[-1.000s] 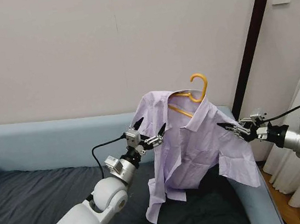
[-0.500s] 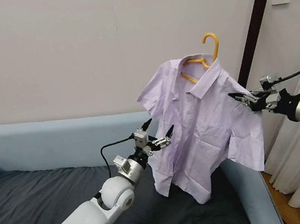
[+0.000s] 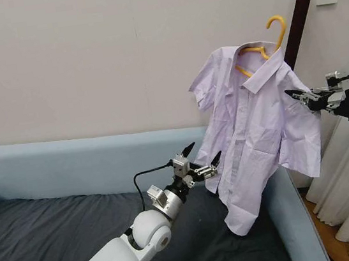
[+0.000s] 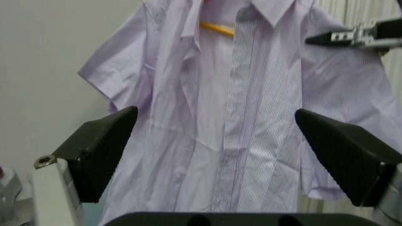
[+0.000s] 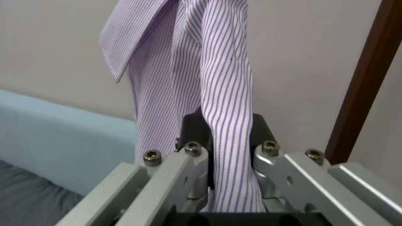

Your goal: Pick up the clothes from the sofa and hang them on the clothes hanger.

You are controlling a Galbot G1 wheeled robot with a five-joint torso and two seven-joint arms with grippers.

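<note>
**Operator:** Where is the shirt, and who has it?

**Spotter:** The shirt (image 3: 251, 127) is in the air, clear of the sofa (image 3: 50, 166), on the yellow hanger (image 3: 275, 30). Your right gripper (image 3: 293, 94) has it. In the right wrist view its fingers are clamped on a fold of striped cloth (image 5: 220, 70) at the shoulder on the robot's right. It holds fabric, not the hanger.

**Operator:** And my left?

**Spotter:** Your left gripper (image 3: 202, 155) is spread wide and holds nothing. It sits low, by the shirt's lower front edge on the robot's left. I cannot tell whether a fingertip brushes the cloth. In the left wrist view the shirt hangs beyond the open fingers.

**Operator:** What does the hanging turn on?

**Spotter:** The hook and the dark post (image 3: 298, 17). The shirt's long axis runs top to bottom, collar up and hem down. The hook stands above the collar, higher than your right gripper and a little toward the robot's left of it. The post rises just beside the hook, on the robot's right. I judge your right arm must carry the hook across, since it is far nearer. I cannot tell what the hook is meant to catch on.

**Operator:** Any containers?

**Spotter:** Only the hanger as a carrier. Its bar runs inside the collar and the hook comes out on top.
</note>
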